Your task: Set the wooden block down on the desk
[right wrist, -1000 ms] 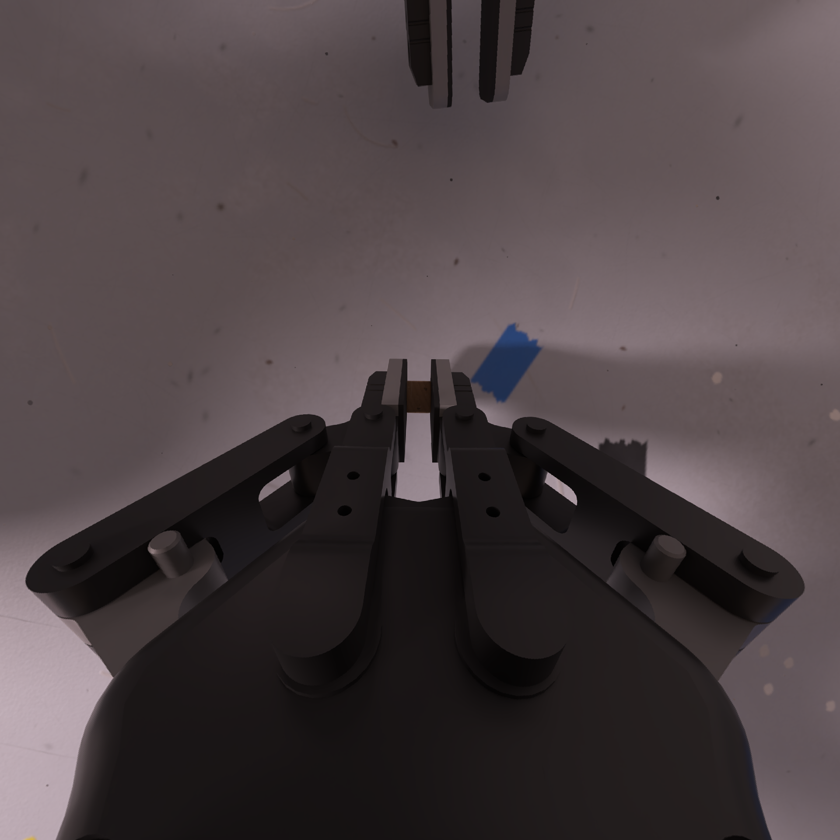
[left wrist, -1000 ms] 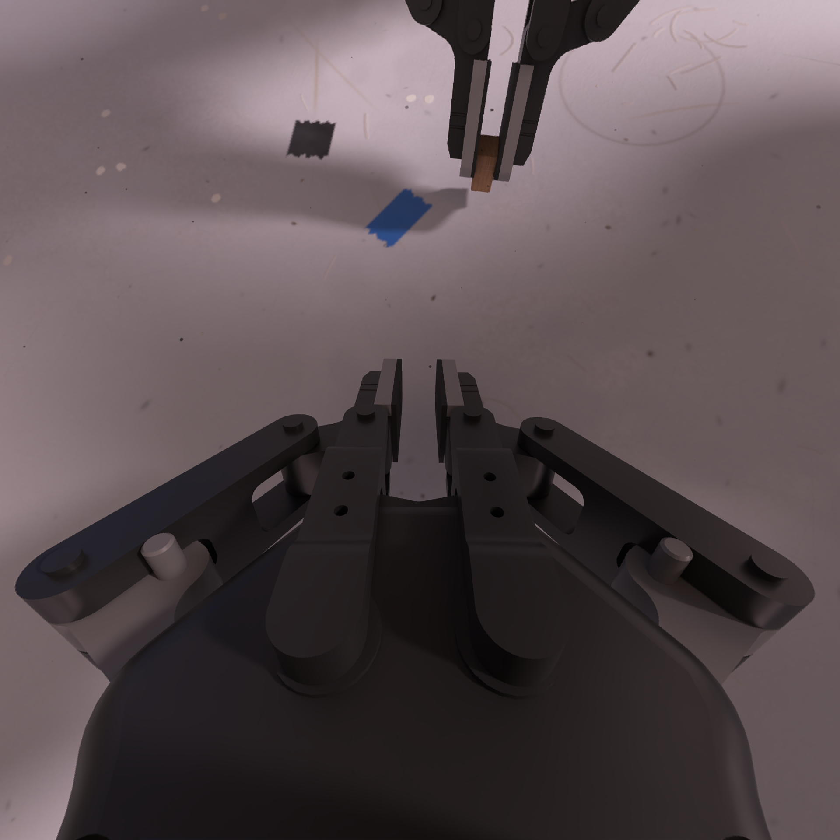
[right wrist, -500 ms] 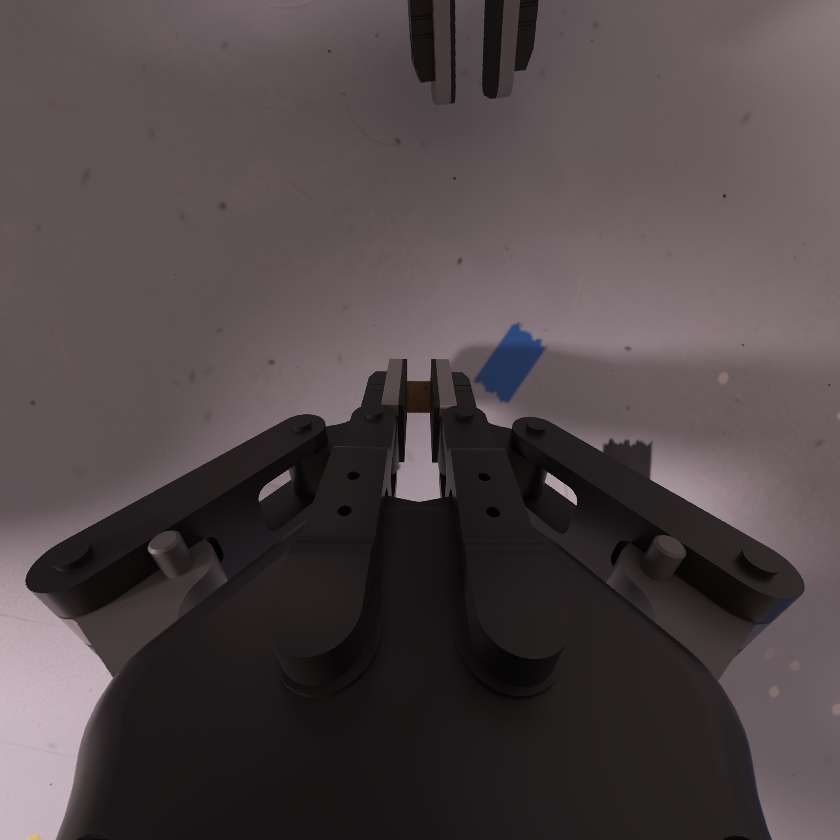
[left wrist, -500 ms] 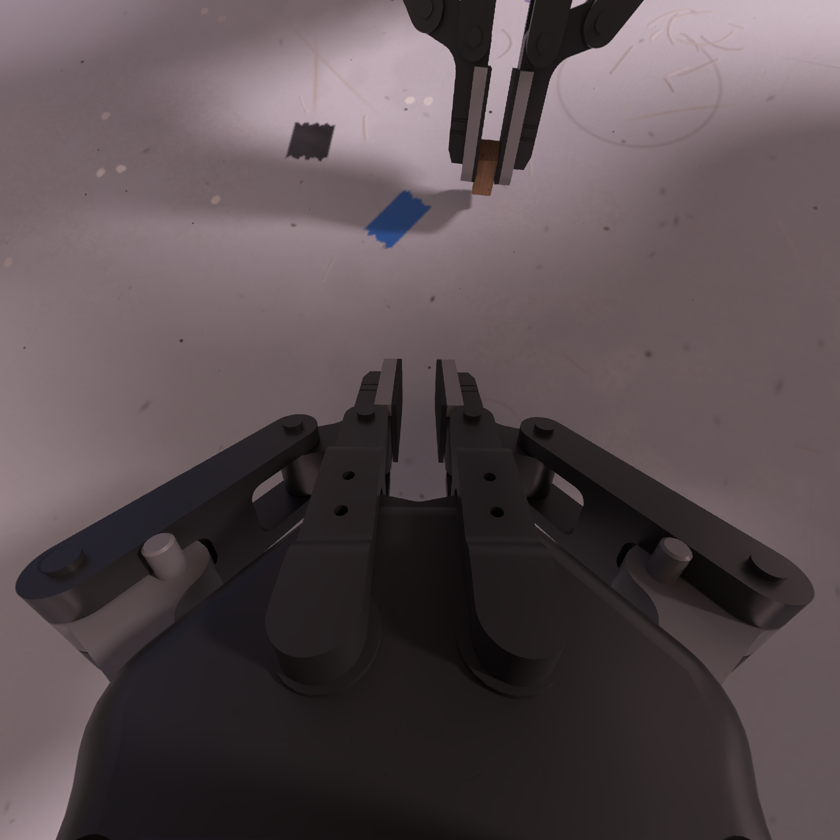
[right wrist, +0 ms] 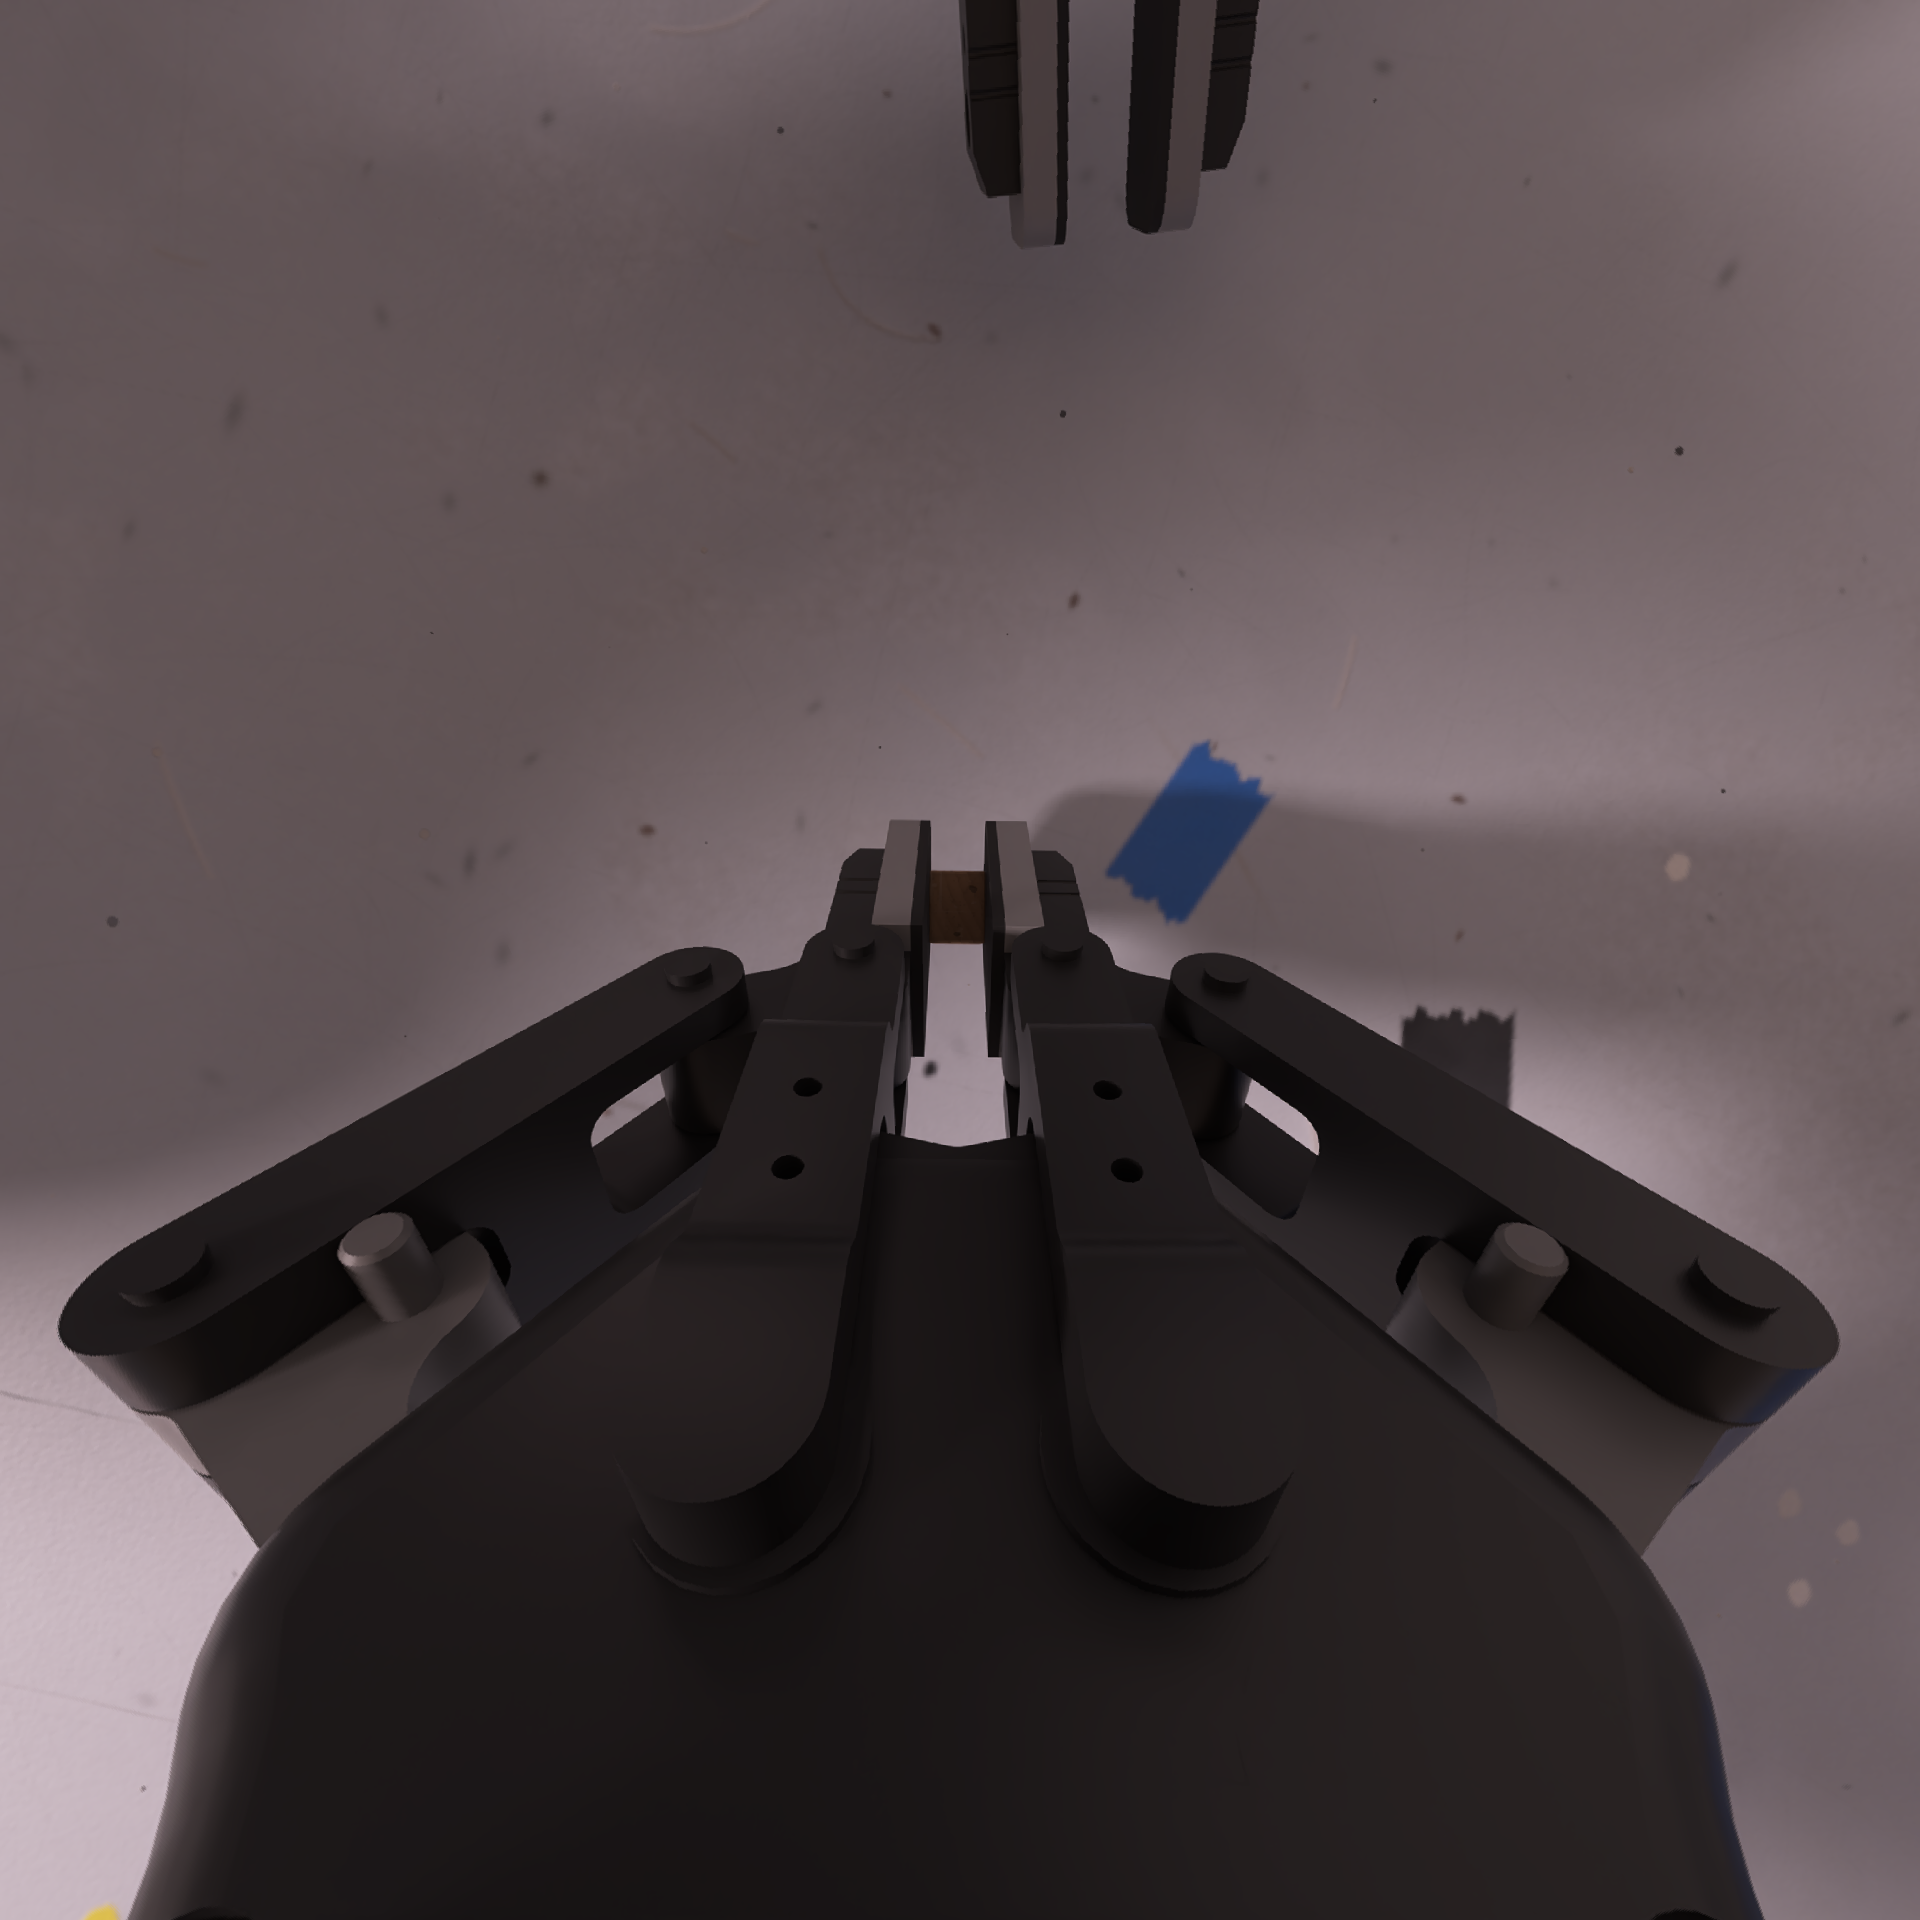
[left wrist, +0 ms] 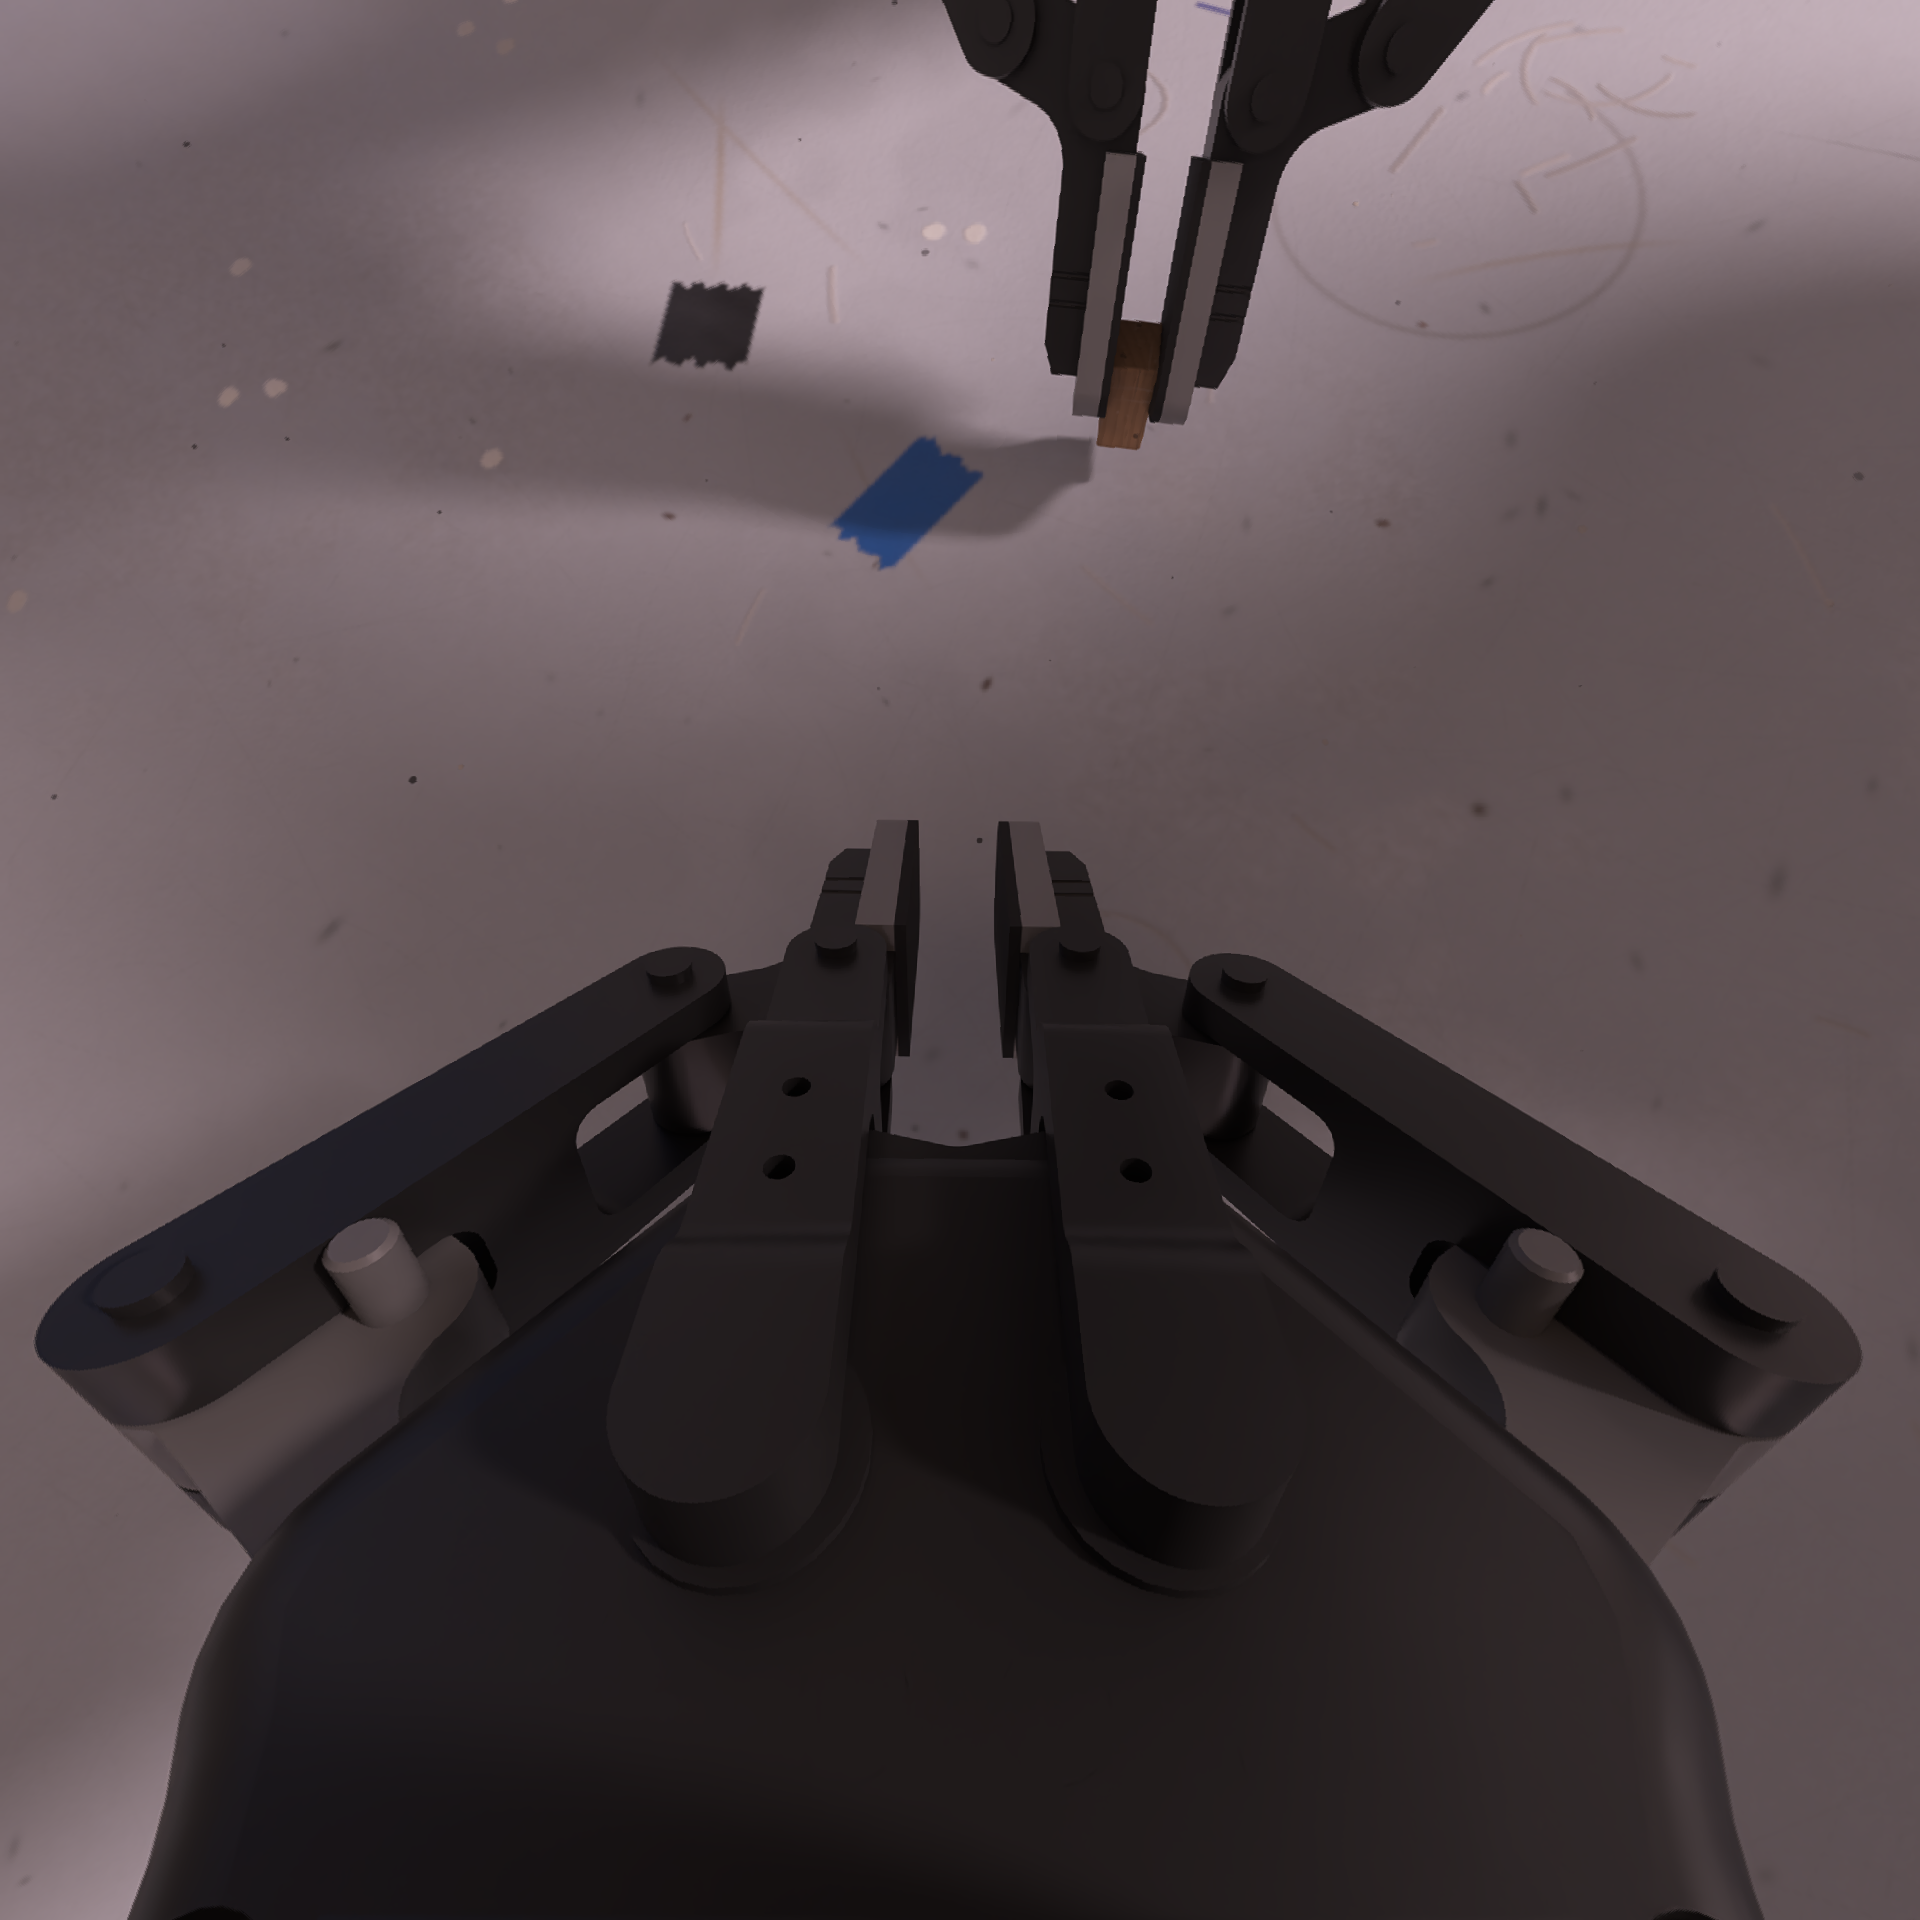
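While gripped, wooden block overhangs right hand.

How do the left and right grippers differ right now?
Load: the right gripper is shut on the wooden block; the left gripper holds nothing.
Gap: desk shows between the left's fingers; the block fills the gap between the right's.
Surroundings: the right sits next to the blue tape; the left is farther from it.
Shared: both are dark two-finger grippers, fingers narrowly spaced, pointing down at the desk.
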Tool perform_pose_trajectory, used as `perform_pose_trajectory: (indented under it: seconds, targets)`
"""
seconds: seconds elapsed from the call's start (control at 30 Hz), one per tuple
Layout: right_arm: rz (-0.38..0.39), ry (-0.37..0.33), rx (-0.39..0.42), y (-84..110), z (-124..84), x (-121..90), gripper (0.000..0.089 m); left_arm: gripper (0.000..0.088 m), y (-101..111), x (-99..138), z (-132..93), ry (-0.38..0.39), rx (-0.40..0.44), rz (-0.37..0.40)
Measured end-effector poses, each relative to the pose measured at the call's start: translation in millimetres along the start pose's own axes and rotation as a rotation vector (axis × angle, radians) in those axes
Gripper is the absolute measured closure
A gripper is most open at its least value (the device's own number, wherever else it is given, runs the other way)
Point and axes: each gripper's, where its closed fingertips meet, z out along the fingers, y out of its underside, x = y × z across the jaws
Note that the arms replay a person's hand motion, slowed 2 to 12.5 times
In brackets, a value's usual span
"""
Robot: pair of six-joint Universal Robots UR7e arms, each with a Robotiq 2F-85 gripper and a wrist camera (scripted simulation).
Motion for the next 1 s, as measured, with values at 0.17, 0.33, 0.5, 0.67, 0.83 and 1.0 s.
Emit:
perform_pose_trajectory:
  seconds: [0.17, 0.33, 0.5, 0.67, 0.83, 1.0]
  targets:
    - [-0.001, -0.002, 0.003, -0.7, 0.9, -0.5, 0.0802, 0.0749, 0.0, 0.0, -0.1, 0.000, 0.000, 0.000]
    - [-0.004, -0.005, 0.001, -0.8, 1.7, -0.9, 0.0802, 0.0749, -0.1, 0.0, -0.2, 0.000, 0.001, 0.000]
    - [-0.005, -0.010, -0.001, -0.7, 1.8, -1.1, 0.0802, 0.0749, 0.0, 0.1, -0.3, 0.000, 0.000, 0.000]
    - [-0.006, -0.018, -0.003, -0.6, 1.9, -2.2, 0.0802, 0.0748, -0.1, 0.2, -0.3, 0.000, 0.000, 0.000]
    - [-0.008, -0.020, -0.006, -0.4, 1.8, -2.4, 0.0802, 0.0748, 0.0, 0.2, -0.3, 0.000, 0.000, 0.000]
    - [-0.008, -0.020, -0.009, 0.0, 1.5, -2.2, 0.0802, 0.0748, 0.1, 0.4, -0.2, 0.001, 0.000, 0.001]
